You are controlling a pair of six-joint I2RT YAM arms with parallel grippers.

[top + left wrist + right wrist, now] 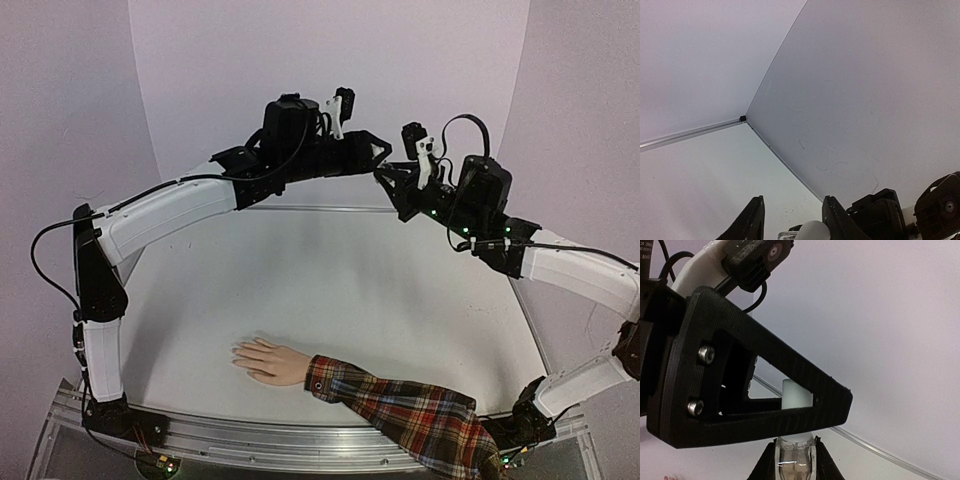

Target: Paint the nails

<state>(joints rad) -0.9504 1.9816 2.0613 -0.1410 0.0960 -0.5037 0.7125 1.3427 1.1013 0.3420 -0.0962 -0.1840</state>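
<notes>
A pale hand (268,362) lies flat on the table near the front, its red plaid sleeve (420,415) running to the right. The nails at its fingertips (238,352) are too small to make out. Both arms meet high at the back. My right gripper (796,442) is shut on a small clear bottle (796,462) with a white cap (796,395). My left gripper (793,200) straddles that white cap (815,231). The cap sits against the right finger (837,220), with a gap to the left finger (752,220). In the top view the left gripper (378,152) and the right gripper (383,177) nearly touch.
The white table (330,290) is enclosed by pale walls that meet at a back corner (742,118). A metal rail (250,435) runs along the near edge between the arm bases. The sleeve lies close to the right arm's base (530,420).
</notes>
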